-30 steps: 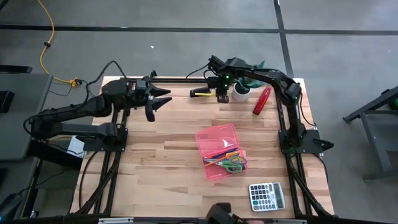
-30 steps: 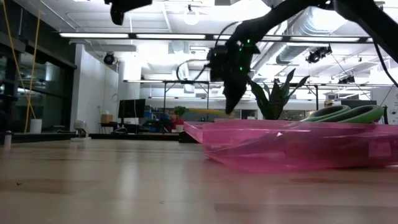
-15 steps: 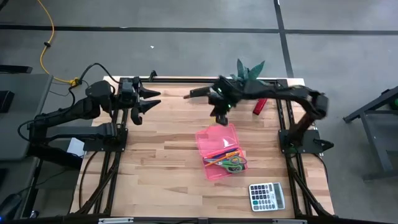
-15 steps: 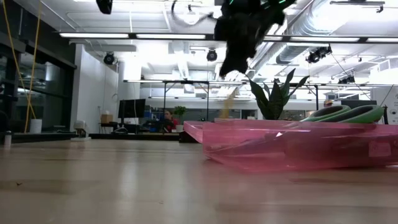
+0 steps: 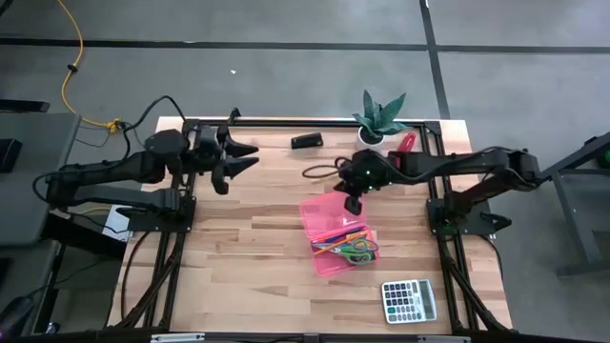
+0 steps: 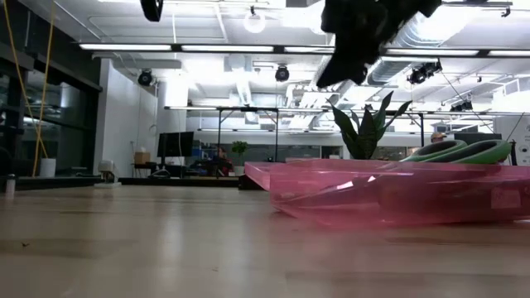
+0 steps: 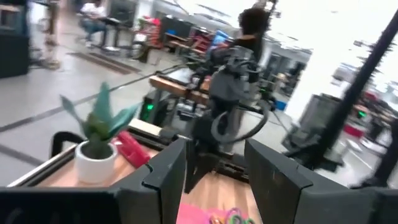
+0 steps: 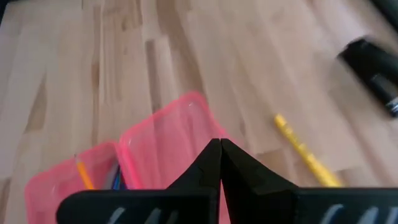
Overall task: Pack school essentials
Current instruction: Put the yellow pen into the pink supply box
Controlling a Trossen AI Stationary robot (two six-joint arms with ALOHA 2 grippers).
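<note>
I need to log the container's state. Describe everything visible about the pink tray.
The pink tray is translucent plastic, rectangular with low walls, lying flat and skewed on the wooden table near its middle. Its near half holds green-handled scissors and thin pencils; the far half looks empty. The right hand hovers, shut, above its far edge, not touching.

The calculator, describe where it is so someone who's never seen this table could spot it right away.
Start at the wooden table seen from overhead and find the pink tray near its middle. From there go to the table's lower right corner, where the calculator lies flat, apart from the tray. It is the only grey slab with rows of keys.
</note>
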